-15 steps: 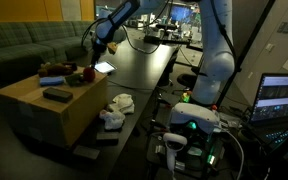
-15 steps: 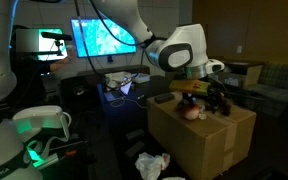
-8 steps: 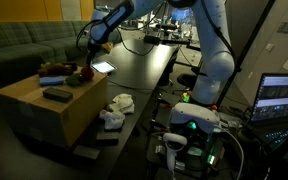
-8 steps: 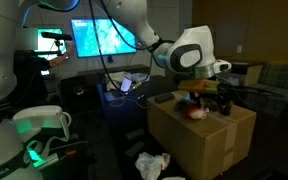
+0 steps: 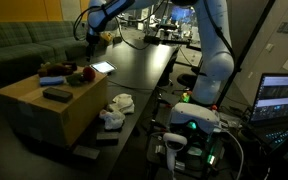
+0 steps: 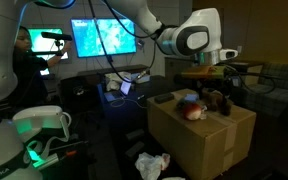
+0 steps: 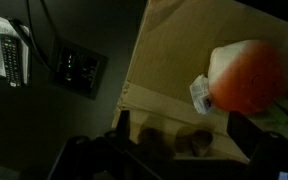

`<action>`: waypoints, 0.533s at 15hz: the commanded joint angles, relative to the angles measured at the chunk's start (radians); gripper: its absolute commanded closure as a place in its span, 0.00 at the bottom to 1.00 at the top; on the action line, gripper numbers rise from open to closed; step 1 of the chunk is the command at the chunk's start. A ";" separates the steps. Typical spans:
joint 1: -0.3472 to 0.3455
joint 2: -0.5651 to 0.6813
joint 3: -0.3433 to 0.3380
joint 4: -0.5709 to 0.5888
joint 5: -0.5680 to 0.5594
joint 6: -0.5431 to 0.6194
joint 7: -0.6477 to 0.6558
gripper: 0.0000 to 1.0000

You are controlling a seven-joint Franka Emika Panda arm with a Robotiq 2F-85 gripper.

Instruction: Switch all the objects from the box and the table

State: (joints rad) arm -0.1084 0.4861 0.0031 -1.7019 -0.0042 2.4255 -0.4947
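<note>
Wrist view looks down past the pincer [image 7: 169, 150], spread wide and empty as far as the murk lets me tell, onto the box [image 7: 174, 60] and the red ball [image 7: 246, 78] on its top. In an exterior view the white rags [image 5: 114, 108] lie on the table [image 5: 149, 65] beside the box. I judge it between picks: next it must descend squarely over one item. Since a second ago the arm has risen off the box top.

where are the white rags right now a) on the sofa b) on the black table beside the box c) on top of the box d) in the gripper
b, the white rags lie on the black table next to the box, not on it.
</note>
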 commanded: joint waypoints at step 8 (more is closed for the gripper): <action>-0.045 0.020 0.107 0.025 0.110 -0.126 -0.070 0.00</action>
State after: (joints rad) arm -0.1401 0.4876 0.0814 -1.6983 0.0707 2.3363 -0.5332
